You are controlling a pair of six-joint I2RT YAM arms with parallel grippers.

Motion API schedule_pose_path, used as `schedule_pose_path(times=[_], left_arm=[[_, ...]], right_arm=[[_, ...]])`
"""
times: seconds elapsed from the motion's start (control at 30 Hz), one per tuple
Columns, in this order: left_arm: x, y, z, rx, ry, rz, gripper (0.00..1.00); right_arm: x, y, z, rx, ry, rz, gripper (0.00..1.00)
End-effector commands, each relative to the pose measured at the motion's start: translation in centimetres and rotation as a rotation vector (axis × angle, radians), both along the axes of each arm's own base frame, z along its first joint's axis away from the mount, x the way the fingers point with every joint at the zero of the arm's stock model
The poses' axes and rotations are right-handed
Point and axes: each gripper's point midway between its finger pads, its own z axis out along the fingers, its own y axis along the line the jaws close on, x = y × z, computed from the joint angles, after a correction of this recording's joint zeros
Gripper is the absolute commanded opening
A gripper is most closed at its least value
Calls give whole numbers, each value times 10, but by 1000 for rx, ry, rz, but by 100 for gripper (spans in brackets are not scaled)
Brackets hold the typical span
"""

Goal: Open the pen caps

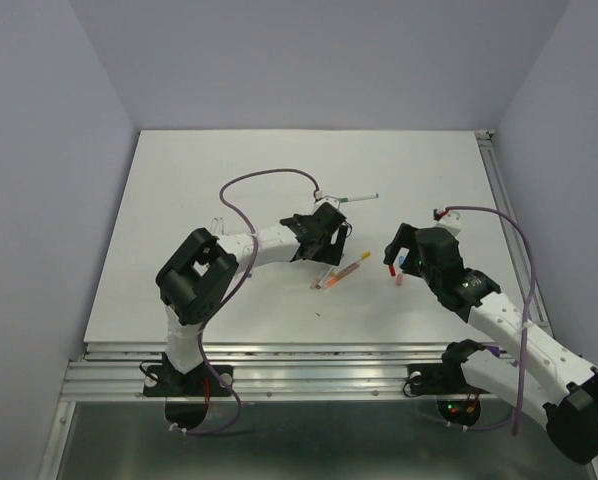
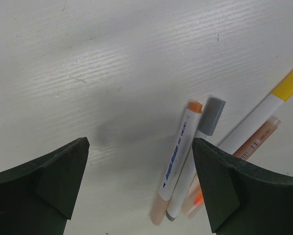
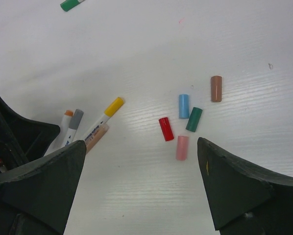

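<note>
Left gripper (image 2: 141, 182) is wide open with nothing in it, right above the pile of pens (image 2: 180, 164) on the table (image 2: 112, 58). Right gripper (image 3: 141, 183) is open and empty too. Five loose pen caps (image 3: 194, 119) lie clustered near that pile, on its right-arm side.

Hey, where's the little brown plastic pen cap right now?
In the right wrist view, the brown plastic cap lies by itself at upper right, just up and right of the light blue cap and dark green cap.
</note>
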Motion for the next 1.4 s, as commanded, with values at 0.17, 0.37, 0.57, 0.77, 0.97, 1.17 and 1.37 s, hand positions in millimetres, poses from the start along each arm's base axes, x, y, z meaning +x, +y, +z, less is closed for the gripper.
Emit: schedule_pose_path(times=[0.17,0.37,0.57,0.77,0.97,1.17,1.37], left_arm=[[4,-10,7,19,-18,-12,99],[1,-8,-5,50,1,-18,96],[-7,-7,-16,50,41,-17,91],[-15,1,-32,76,77,-2,72],[-35,3,-46,78,114,-17,59],[-47,14,-61,123,152,-3,38],[-56,28,-70,171,158,41,19]], right_arm=[[4,0,4,6,-35,2,100],[4,-1,2,1,-30,2,100],[3,0,3,7,-36,4,100],[3,0,2,7,-32,6,100],[3,1,1,10,-34,9,100],[2,1,2,15,-36,12,100],[2,1,2,17,-42,9,100]])
